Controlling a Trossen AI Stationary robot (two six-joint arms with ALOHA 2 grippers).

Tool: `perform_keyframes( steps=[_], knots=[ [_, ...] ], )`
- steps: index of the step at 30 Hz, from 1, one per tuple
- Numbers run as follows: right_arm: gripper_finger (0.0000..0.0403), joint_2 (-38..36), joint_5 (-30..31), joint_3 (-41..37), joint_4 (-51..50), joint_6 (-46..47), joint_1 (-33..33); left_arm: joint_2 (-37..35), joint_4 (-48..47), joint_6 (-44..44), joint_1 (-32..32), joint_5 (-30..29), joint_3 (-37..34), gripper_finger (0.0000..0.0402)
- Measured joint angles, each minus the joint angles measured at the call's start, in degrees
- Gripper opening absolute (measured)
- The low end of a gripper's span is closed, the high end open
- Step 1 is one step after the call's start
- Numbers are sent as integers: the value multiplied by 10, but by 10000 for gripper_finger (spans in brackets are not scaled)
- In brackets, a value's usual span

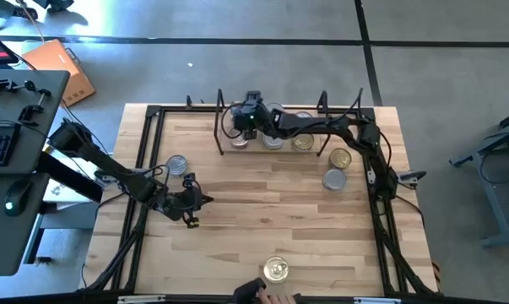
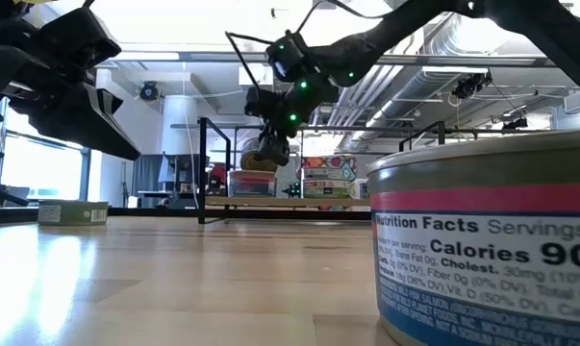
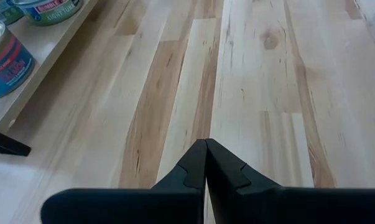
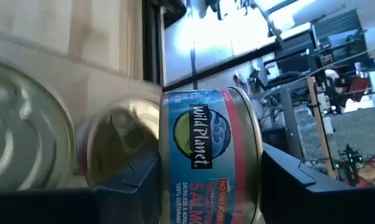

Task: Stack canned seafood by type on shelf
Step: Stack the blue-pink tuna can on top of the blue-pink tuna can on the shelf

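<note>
**Ana:** Pale wood was the stage, a slatted worktop with an open workshop behind it, and the right hand was up at the far edge over the shelf.

**Ben:** And it wasn't empty. Its fingers were clamped on a tin with a blue and red label, held about upright, though that arm's own camera showed it sideways.

**Ana:** Three tins already sat in the front row on the shelf, with more behind. Two more waited on the worktop just beside its right end, one lay over on the left, and one was at the near edge.

**Ben:** The left hand hovered low over the left of the worktop, fingers pressed together, holding nothing.

**Ana:** So, placing it well?

**Ben:** My read was that the tin was already about level, lid up, and ready to be let go over a tin of the same kind. I couldn't tell from these views which one matched.

**Ana:** Risks?

**Ben:** The wire uprights stood close. A slow, straight descent and release only once it sat flat seemed wise; a tilted drop could have knocked the row.
</note>
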Motion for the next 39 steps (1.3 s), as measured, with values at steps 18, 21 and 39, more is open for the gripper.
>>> perform_keyframes(
  steps=[18, 21, 39],
  knots=[
    [220, 4, 4, 0, -18, 22, 14, 0, -1, -1, 0, 0, 0, 0],
    [230, -2, -9, 0, -35, 32, 15, 0, -1, -1, 0, 0, 0, 0],
    [275, -9, -50, 23, -108, 101, 12, 0, -2, -1, 0, 0, 0, 0]
  ],
)
